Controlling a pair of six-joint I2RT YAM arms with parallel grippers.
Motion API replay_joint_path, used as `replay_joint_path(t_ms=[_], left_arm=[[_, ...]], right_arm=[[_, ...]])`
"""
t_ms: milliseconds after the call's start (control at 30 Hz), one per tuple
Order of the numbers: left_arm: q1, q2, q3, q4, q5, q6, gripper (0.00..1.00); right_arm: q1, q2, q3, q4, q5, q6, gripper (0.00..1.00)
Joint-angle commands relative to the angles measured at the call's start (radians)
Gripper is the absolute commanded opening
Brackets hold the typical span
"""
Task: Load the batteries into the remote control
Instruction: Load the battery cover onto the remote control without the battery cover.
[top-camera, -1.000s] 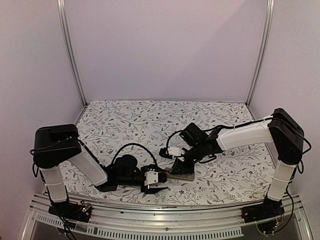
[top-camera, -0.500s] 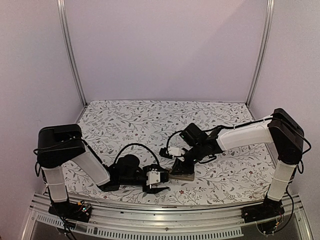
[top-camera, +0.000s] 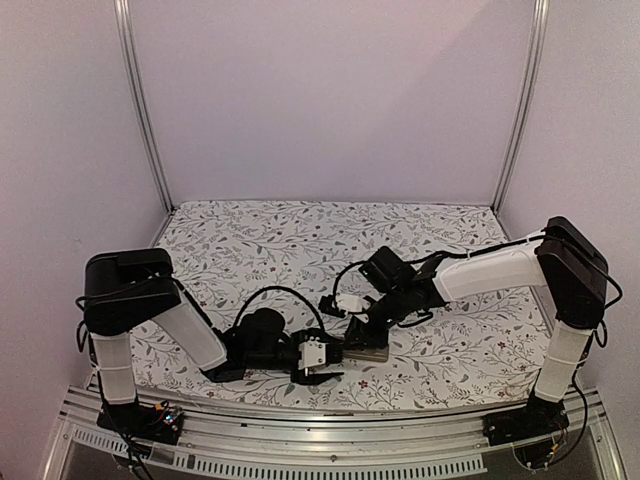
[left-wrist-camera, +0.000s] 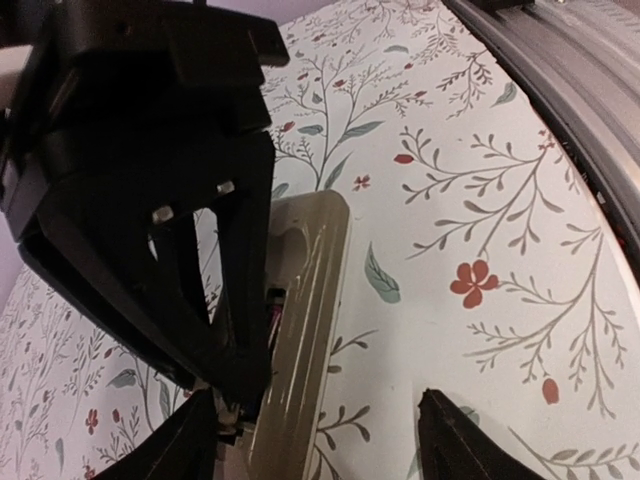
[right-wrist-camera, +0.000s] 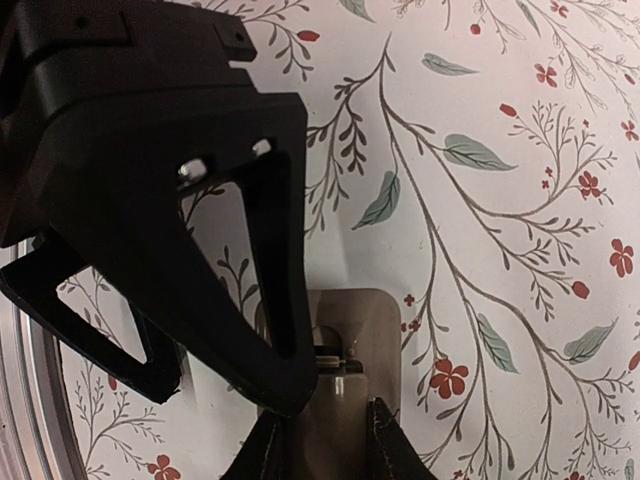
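The remote control (top-camera: 368, 352) lies grey-tan back up on the floral cloth, near the front edge. My right gripper (top-camera: 362, 330) comes down on it from behind. In the right wrist view its fingertips (right-wrist-camera: 330, 450) are shut on the remote control (right-wrist-camera: 375, 320), one at each long side, just short of the open slot with a metal contact. My left gripper (top-camera: 335, 357) reaches in from the left, open. In the left wrist view its jaws (left-wrist-camera: 325, 445) straddle the remote control's (left-wrist-camera: 305, 300) near end, with the right gripper's black fingers (left-wrist-camera: 130, 200) just above. The batteries are hidden.
The aluminium rail (top-camera: 300, 440) runs along the table's near edge, close to the remote's right in the left wrist view (left-wrist-camera: 570, 90). Flowered cloth (top-camera: 300, 240) covers the table behind both arms. Metal posts (top-camera: 140, 110) stand at the back corners.
My left arm has slid right along the cloth, bringing its open jaws up to the remote's end. The right gripper and the remote have stayed put.
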Motion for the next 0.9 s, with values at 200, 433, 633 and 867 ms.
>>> replay_joint_path(t_ms=[200,433,633,867], left_arm=[[0.001,0.001,-0.019,-0.040,-0.024,0.019,0.65],[0.001,-0.011,-0.027,-0.042,-0.030,0.019,0.65],[-0.001,-0.022,-0.020,-0.040,-0.027,0.015,0.65],[-0.002,-0.080,-0.028,-0.033,-0.025,0.005,0.66]], right_arm=[[0.015,-0.012,-0.012,0.017,-0.020,0.028,0.31],[0.018,-0.025,-0.013,0.017,-0.012,0.035,0.34],[0.018,-0.031,0.010,0.011,-0.008,0.036,0.38],[0.014,-0.076,0.040,0.011,-0.052,0.045,0.53]])
